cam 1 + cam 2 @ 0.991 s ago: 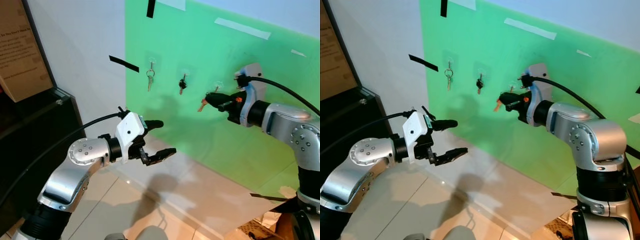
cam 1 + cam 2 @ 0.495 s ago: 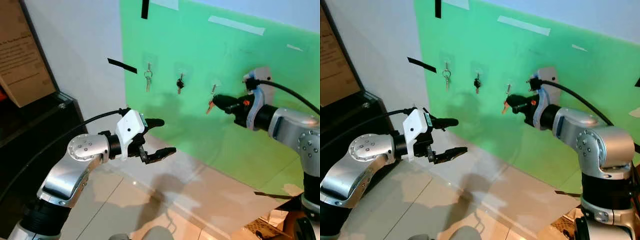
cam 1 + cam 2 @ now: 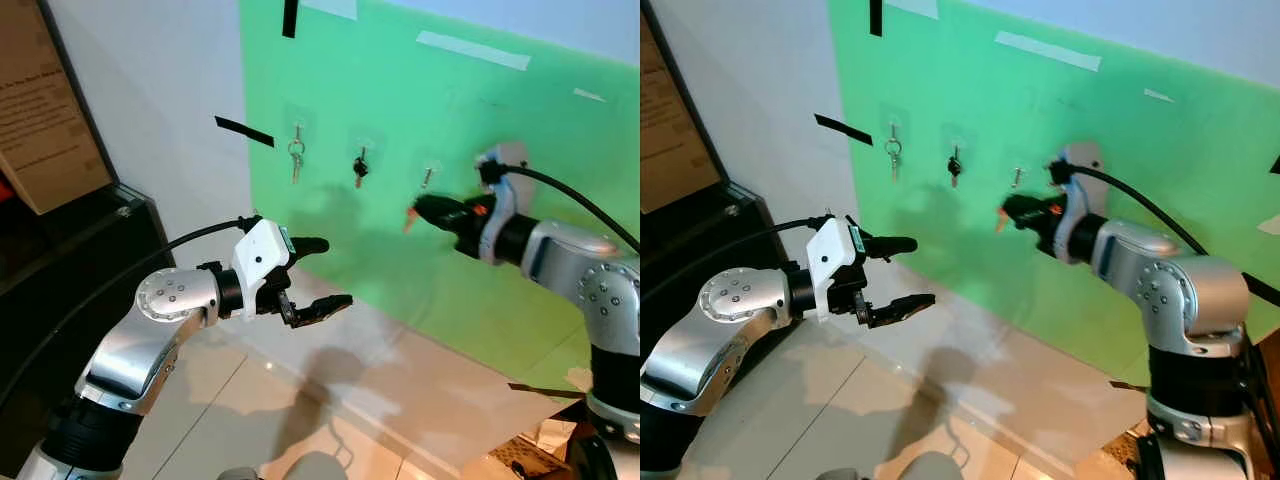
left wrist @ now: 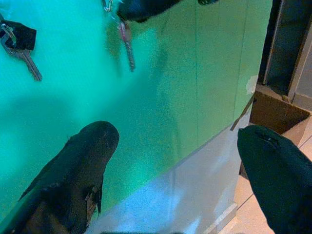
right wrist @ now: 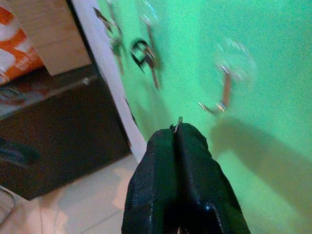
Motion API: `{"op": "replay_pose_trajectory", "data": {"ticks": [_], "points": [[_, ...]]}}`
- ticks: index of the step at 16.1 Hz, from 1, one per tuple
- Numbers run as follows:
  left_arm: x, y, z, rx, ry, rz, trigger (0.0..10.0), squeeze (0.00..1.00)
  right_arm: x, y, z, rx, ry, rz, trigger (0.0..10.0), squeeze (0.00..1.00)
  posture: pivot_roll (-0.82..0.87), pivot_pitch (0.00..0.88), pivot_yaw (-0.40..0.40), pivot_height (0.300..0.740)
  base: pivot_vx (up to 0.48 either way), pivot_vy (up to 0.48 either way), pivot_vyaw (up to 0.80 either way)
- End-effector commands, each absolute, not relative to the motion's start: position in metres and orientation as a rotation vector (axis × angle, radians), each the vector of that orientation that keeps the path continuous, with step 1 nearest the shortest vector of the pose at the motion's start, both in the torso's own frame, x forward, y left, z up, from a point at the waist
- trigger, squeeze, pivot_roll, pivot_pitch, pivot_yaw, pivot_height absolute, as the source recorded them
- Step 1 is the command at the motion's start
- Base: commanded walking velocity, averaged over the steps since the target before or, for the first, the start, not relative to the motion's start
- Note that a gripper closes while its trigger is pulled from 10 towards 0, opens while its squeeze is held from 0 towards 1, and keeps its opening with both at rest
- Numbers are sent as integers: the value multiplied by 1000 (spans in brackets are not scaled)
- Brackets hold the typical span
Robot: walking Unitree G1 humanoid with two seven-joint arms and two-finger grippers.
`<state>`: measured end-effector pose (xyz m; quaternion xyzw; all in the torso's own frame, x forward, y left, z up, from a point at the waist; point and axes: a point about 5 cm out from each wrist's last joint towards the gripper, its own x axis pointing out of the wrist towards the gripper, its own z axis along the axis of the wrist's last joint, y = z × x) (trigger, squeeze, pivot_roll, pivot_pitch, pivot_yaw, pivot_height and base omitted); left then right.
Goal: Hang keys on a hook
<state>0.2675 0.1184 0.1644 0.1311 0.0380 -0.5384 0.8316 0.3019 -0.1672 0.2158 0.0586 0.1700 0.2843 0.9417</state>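
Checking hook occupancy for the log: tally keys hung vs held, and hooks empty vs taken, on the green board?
Keys hung: 2, silver keys and black-headed key
Keys held: 1, orange-tagged key in the right pincer
Hooks taken: 2
Hooks empty: 1, third hook
Total: 3 keys, 3 hooks

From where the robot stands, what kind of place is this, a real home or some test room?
Probably a test corner set up indoors: a green sheet is taped to a white wall, with clear stick-on hooks and keys hanging on it. A tiled floor and a dark cabinet suggest an ordinary room.
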Motion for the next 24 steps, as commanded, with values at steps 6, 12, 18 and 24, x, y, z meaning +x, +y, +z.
{"op": "replay_pose_trajectory", "data": {"ticks": [6, 12, 18, 24], "points": [[269, 118, 167, 280, 71, -1143, 10000, 0, 305, -173, 229, 112, 283, 551, 10000, 0, 42, 0, -68, 740, 0, 0, 0], [269, 118, 167, 279, 72, -1146, 10000, 0, 308, -181, 232, 129, 275, 506, 10000, 0, 40, 0, -66, 740, 0, 0, 0], [269, 118, 167, 278, 74, -1148, 10000, 0, 308, -183, 216, 157, 342, 482, 10000, 0, 41, 0, -67, 740, 0, 0, 0], [268, 116, 166, 278, 74, -1153, 10000, 0, 309, -188, 202, 185, 382, 435, 10000, 0, 39, 0, -67, 740, 0, 0, 0]]}}
